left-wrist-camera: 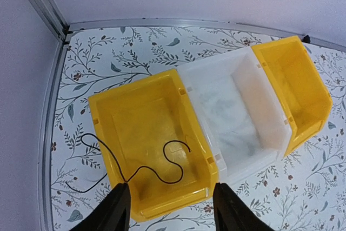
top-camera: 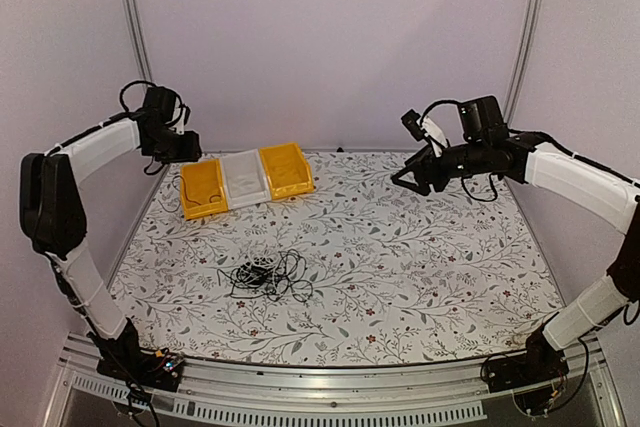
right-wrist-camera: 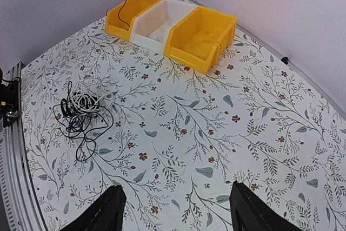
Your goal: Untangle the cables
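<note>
Take the white bin [top-camera: 243, 179] as your marker; it stands at the far side of the table [top-camera: 420, 277] between two yellow ones. Your left gripper [left-wrist-camera: 172, 210] hangs above the yellow bin [left-wrist-camera: 146, 109] that touches the white bin on the left arm's side. Its jaws stand apart and nothing lies between them. One black cable [left-wrist-camera: 141, 167] is draped over that yellow bin: one stretch curls on the bin's floor, and the rest crosses the outer wall, the one away from the white bin, and trails onto the table. The cable seems to pass just by the tip of one finger in the wrist view, but it lies well below the fingers.

The rest of the cables [top-camera: 265, 275] sit in one tangled heap on the table, well apart from the white bin, on its near side towards the arm bases. The heap is mostly black cords with a pale one wound into the middle, and loose loops spread out on the side nearer the right arm.

Your right gripper [right-wrist-camera: 175, 212] is held up in the air, well off to the right-arm side of the white bin, beyond the second yellow bin [top-camera: 286, 169]. Its jaws are wide apart and hold nothing.
</note>
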`<state>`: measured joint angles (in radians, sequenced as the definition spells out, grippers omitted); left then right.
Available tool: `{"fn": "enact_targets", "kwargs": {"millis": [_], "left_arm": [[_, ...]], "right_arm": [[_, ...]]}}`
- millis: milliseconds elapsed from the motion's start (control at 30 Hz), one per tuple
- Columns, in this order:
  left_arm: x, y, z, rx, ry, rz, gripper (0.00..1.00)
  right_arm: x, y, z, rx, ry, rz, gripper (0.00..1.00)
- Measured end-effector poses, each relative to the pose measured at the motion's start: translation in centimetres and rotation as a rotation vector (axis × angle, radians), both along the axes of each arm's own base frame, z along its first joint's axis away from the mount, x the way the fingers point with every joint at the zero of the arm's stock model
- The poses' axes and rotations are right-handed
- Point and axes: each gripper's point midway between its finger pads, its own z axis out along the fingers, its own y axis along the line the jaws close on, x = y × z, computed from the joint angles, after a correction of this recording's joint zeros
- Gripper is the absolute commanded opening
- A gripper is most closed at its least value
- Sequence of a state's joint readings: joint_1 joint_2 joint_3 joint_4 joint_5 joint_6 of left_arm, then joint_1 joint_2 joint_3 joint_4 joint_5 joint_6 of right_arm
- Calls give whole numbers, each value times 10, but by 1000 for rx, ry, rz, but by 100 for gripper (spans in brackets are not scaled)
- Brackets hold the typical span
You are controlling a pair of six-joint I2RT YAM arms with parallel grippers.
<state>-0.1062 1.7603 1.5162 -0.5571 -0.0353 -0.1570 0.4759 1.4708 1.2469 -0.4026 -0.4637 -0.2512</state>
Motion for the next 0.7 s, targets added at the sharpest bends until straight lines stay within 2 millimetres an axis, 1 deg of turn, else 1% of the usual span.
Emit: {"fn": "enact_targets", "kwargs": {"millis": [100, 267, 400, 467, 600, 700], "left_arm": [[-8, 18, -21, -6, 58, 92, 51], [-21, 70, -59, -27, 152, 297, 50], [-39, 101, -82, -29, 216, 431, 49], [-47, 110, -93, -49, 239, 476, 47], [-66, 124, -125, -123, 296, 552, 46], [-65, 130, -138, -155, 310, 581, 43]], "right_arm": [[0, 1, -3, -1, 9, 4, 70], [1, 1, -4, -4, 8, 6, 70], [-1, 0, -9, -12, 10, 11, 70], [-3, -1, -13, -18, 18, 12, 70], [-4, -2, -19, -27, 27, 13, 70], [-4, -2, -19, -30, 23, 13, 70]]}}
